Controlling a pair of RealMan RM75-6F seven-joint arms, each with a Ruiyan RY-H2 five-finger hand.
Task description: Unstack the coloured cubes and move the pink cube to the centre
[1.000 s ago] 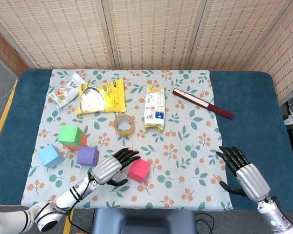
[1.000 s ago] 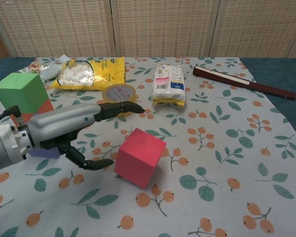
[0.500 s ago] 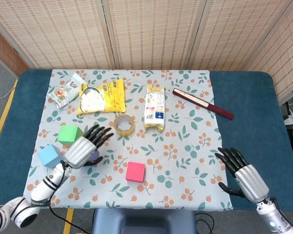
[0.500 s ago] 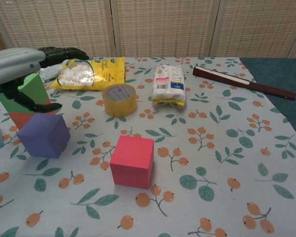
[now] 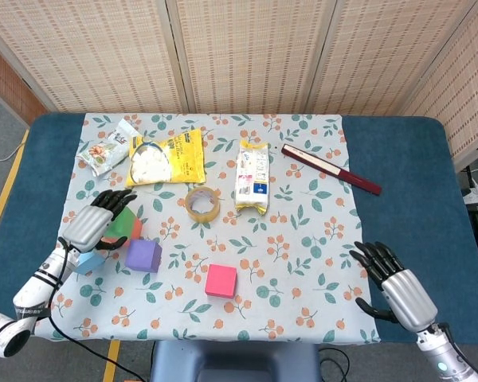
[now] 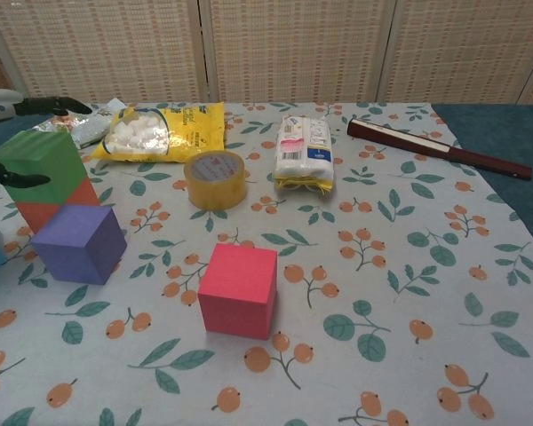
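The pink cube point(image 5: 221, 280) point(image 6: 238, 290) lies flat and alone on the flowered cloth, near the front middle. A green cube point(image 5: 122, 220) point(image 6: 38, 165) is stacked on a red cube point(image 5: 135, 231) point(image 6: 60, 211) at the left. In front of the stack stands a purple cube point(image 5: 143, 255) point(image 6: 78, 244), and a light blue cube point(image 5: 88, 261) sits further left. My left hand point(image 5: 92, 224) point(image 6: 22, 105) hovers at the green cube with fingers spread over its top and the thumb in front, holding nothing. My right hand point(image 5: 398, 288) rests open at the front right, seen only in the head view.
A yellow tape roll point(image 5: 201, 204) point(image 6: 215, 177) lies behind the pink cube. Further back are a yellow snack bag point(image 5: 166, 157), a white packet point(image 5: 253, 175), a small nut packet point(image 5: 107, 147) and a dark red folded fan point(image 5: 331, 169). The blue table edge point(image 5: 398, 199) flanks the cloth.
My left hand has left the pink cube and swung left and back to the green cube. The pink cube, tilted a second ago, now sits flat. The right hand barely moved.
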